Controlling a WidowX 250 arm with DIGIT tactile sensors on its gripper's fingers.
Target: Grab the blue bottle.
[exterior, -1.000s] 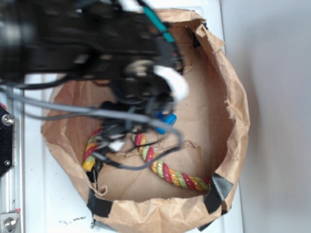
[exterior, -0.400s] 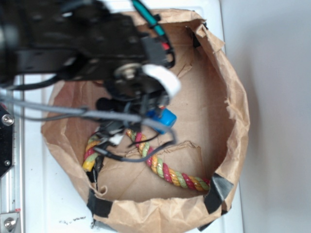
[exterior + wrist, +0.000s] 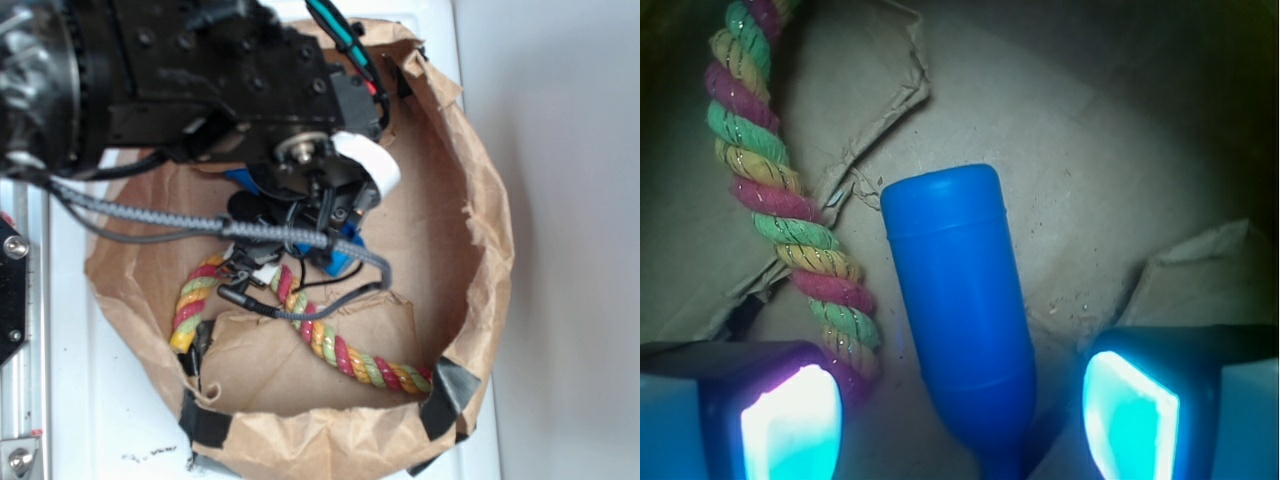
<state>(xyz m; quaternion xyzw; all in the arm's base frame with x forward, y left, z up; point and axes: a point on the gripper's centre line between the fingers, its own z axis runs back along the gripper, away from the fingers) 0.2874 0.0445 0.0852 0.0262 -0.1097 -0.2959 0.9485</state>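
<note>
Wrist view looks straight down between the two glowing pads (image 3: 790,425) of the gripper (image 3: 960,420), which stand well apart with nothing clamped between them. The blue bottle (image 3: 958,300) lies on the brown paper floor of the bag (image 3: 1110,180), its flat base pointing away from the camera and its narrowing neck running toward the bottom edge of the frame, between the pads but touching neither as far as can be seen. Just beside the bottle on its left runs the twisted rope (image 3: 780,190) in red, yellow and green strands, passing under the left pad. Exterior view shows the black arm (image 3: 200,80) reaching down into the open paper bag (image 3: 480,230); only a small patch of the blue bottle (image 3: 345,255) peeks out beneath the gripper (image 3: 320,215), near the rope (image 3: 345,355) that curves across the bag floor
</note>
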